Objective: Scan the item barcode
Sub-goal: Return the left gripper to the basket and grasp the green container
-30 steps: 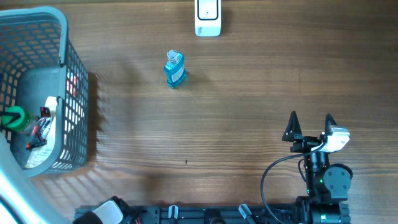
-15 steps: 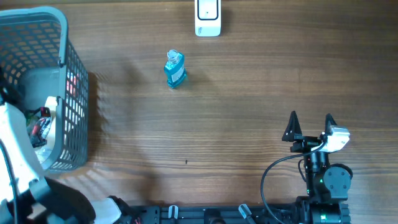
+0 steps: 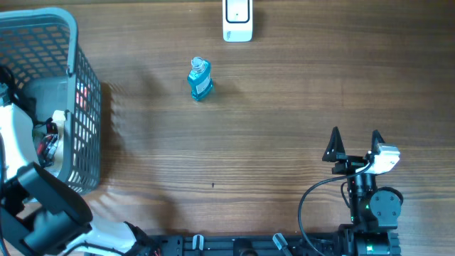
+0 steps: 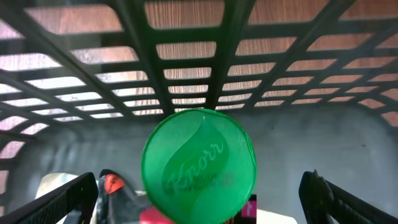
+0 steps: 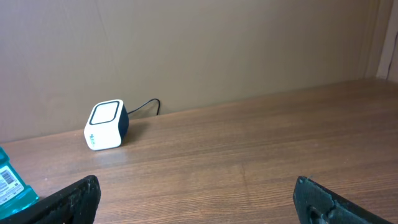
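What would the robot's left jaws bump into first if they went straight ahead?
Most likely the green Knorr cap, sitting dead centre between the open jaws inside the basket. How far off it is, I can't tell.

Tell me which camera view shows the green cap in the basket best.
The left wrist view: the green cap fills the middle, its Knorr lettering readable. In the overhead view the left arm hides it; the right wrist view does not show it.
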